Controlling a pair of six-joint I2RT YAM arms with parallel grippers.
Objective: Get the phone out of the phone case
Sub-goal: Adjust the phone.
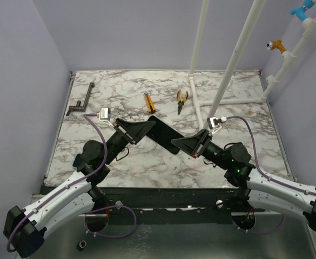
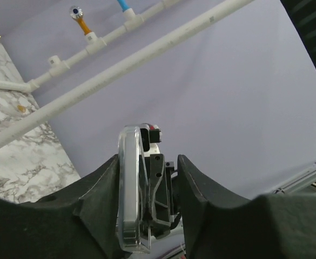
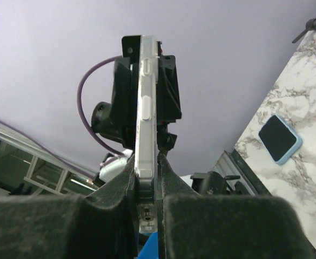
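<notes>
The phone in its clear case (image 1: 163,134) hangs above the table as a dark slab between both grippers. My right gripper (image 1: 185,143) is shut on its right end. In the right wrist view the phone and case (image 3: 147,108) stand edge-on, clamped between both fingers of the right gripper (image 3: 147,164). My left gripper (image 1: 144,128) is at the left end. In the left wrist view the clear case edge (image 2: 129,189) lies against the left finger of the left gripper (image 2: 148,162). A gap separates it from the other finger (image 2: 201,189), so the jaws stand open.
Yellow-handled pliers (image 1: 182,100), an orange utility knife (image 1: 148,102) and a dark metal bar (image 1: 81,102) lie at the back of the marble table (image 1: 244,116). White pipes (image 1: 233,59) rise at the back right. A flat dark thing with a blue rim (image 3: 279,138) lies on the table.
</notes>
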